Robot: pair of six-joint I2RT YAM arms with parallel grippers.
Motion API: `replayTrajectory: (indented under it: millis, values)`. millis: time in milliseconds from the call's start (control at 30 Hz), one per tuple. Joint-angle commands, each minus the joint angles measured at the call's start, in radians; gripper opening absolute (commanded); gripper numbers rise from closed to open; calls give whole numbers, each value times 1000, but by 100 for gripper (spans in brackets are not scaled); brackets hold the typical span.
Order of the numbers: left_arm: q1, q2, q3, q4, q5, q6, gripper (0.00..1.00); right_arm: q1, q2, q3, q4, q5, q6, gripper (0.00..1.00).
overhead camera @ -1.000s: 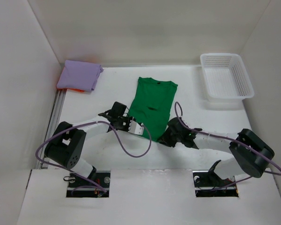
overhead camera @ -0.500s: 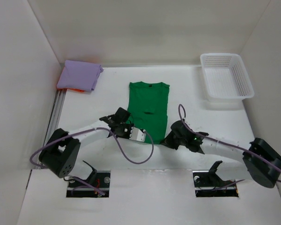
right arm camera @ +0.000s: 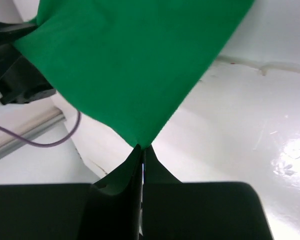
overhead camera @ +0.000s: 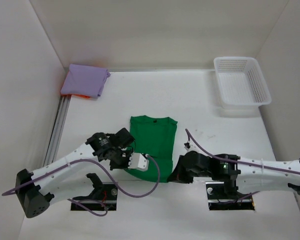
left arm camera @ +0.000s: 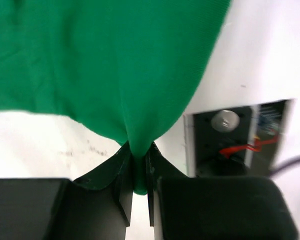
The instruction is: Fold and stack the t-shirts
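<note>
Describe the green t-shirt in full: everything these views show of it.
The green t-shirt is plain, bright green, soft knit-looking cloth with a darker neck opening at its far end. It lies lengthwise near the middle of the white table, a narrow rectangle with no sleeves sticking out. Its near end reaches the table's near edge, where the left gripper is shut on one corner and the right gripper on the other. The cloth fans out from each pinch. Nothing else touches it.
</note>
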Motion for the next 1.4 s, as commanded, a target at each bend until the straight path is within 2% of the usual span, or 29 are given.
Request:
replayTrajectory:
  millis: [0,133,267,467,733,1000,1100,1200,1367]
  values:
    - [50,13,148,-207,101,-90,8,-9,-16,89,-94,25,2,0]
    - [229,142,285,-198,206,-81,8,-194,-27,122,-85,-34,-134,0]
    - [425,313,455,-154,301,-75,8,-415,22,160,-32,-155,-298,0]
    - [544,550,648,-89,321,-84,9,-706,169,203,79,-308,-479,0]
    - [579,815,857,-65,310,-113,11,-845,408,280,182,-390,-582,0]
    - [594,989,952,17,260,-144,14,-935,565,318,258,-384,-611,1]
    - [602,1035,968,61,232,-152,16,-954,628,333,301,-391,-612,5]
    - [616,1078,991,101,204,-162,18,-969,704,376,340,-393,-613,16]
    - [660,1128,1072,228,59,-202,34,-1026,783,447,400,-362,-633,31]
